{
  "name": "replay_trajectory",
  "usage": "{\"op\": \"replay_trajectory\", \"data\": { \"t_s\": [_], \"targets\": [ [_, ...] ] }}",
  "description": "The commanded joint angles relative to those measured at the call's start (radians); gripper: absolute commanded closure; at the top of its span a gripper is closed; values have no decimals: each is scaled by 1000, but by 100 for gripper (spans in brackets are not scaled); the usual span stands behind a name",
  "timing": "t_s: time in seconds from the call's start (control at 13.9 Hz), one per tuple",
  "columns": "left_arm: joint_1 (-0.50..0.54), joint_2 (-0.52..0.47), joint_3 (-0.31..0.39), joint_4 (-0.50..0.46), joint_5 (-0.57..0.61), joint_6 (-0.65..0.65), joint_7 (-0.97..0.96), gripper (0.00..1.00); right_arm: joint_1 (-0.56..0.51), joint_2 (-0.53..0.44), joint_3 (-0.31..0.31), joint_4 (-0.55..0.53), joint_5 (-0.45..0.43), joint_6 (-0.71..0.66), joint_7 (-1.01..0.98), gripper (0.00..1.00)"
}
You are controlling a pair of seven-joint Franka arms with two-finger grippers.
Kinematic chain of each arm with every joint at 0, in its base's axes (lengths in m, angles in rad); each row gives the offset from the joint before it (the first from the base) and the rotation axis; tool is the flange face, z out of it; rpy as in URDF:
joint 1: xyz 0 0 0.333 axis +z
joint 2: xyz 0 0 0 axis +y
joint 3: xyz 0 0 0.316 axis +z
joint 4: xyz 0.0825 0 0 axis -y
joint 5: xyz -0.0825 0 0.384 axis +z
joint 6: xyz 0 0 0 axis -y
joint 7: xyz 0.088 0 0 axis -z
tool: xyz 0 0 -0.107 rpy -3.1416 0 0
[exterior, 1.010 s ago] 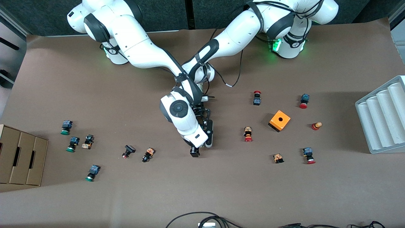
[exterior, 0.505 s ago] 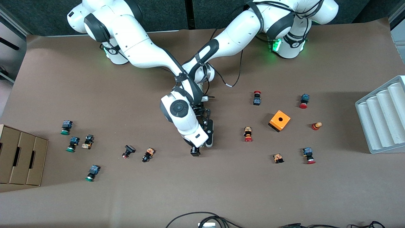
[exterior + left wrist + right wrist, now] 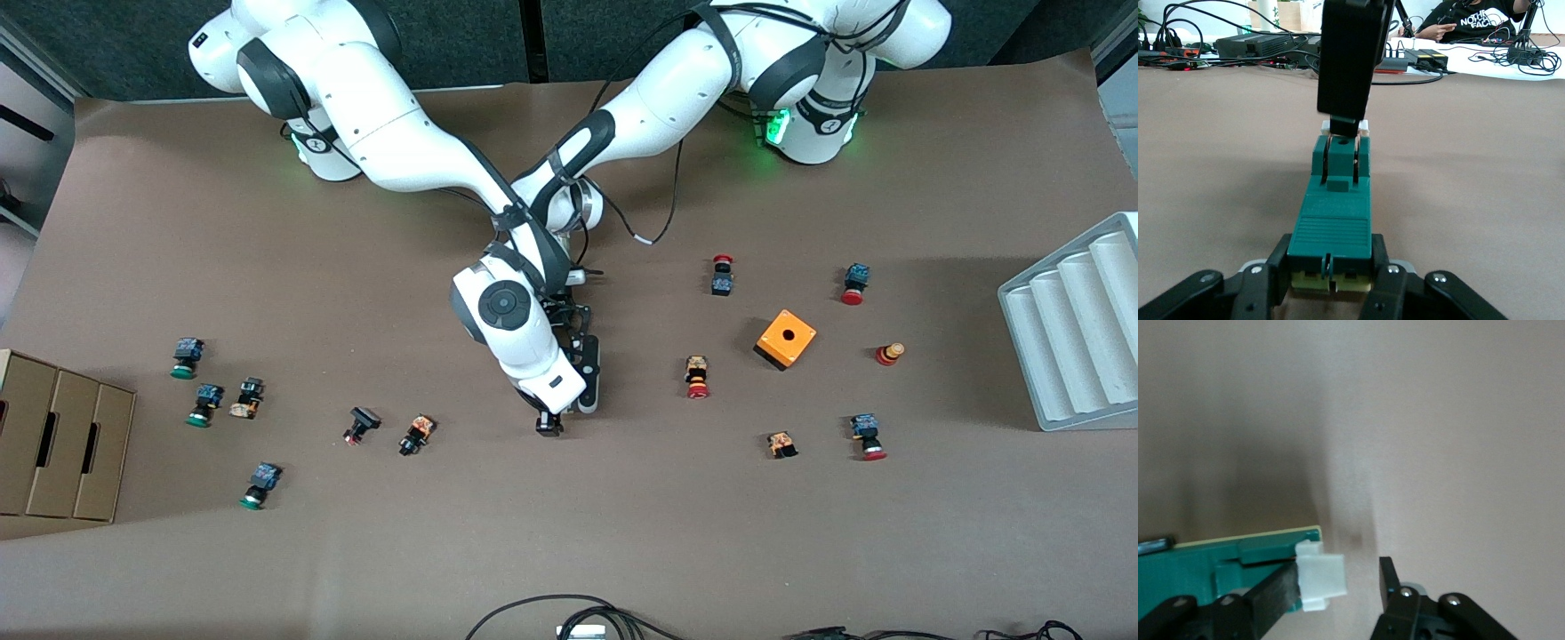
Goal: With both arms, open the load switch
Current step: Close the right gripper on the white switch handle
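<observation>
The load switch (image 3: 1331, 220), a narrow dark-green block, is held above the brown table mid-way between the two arms' ends. My left gripper (image 3: 1331, 257) is shut on one end of it. At the other end sits the white sliding piece (image 3: 1321, 582). My right gripper (image 3: 1341, 572) straddles that piece. One of its fingers (image 3: 1271, 595) rests against the piece and the other stands apart from it, so the jaws are open. In the front view the right gripper (image 3: 548, 425) points down at the table, and the right arm's hand covers most of the switch and the left gripper.
An orange cube box (image 3: 786, 338) and several push buttons (image 3: 697, 376) lie toward the left arm's end, with a grey ribbed tray (image 3: 1071, 329) at the table's edge. More buttons (image 3: 416, 434) and a cardboard box (image 3: 62, 444) lie toward the right arm's end.
The right gripper's fingers have drawn closer together around the switch's end, and its tip has shifted very slightly. The left arm has stayed put.
</observation>
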Motion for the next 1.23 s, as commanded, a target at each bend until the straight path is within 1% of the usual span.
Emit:
{"op": "replay_trajectory", "data": {
  "t_s": [0.0,0.22,0.29,0.58,0.72,1.15],
  "targets": [
    [-16,29,6,26,4,4,-35,83,7,26,-16,6,23,22,-9,49],
    [-16,29,6,26,4,4,-35,83,8,20,-15,6,19,19,-9,54],
    [-16,29,6,26,4,4,-35,83,8,15,-13,6,18,16,-9,59],
    [-16,29,6,26,4,4,-35,83,15,7,-12,-2,18,-5,-3,71],
    [-16,29,6,26,5,4,-35,83,16,-2,-12,-2,18,-25,-3,72],
    [-14,29,6,27,7,4,-34,83,24,-8,-10,-5,16,-34,4,72]
  ]
}}
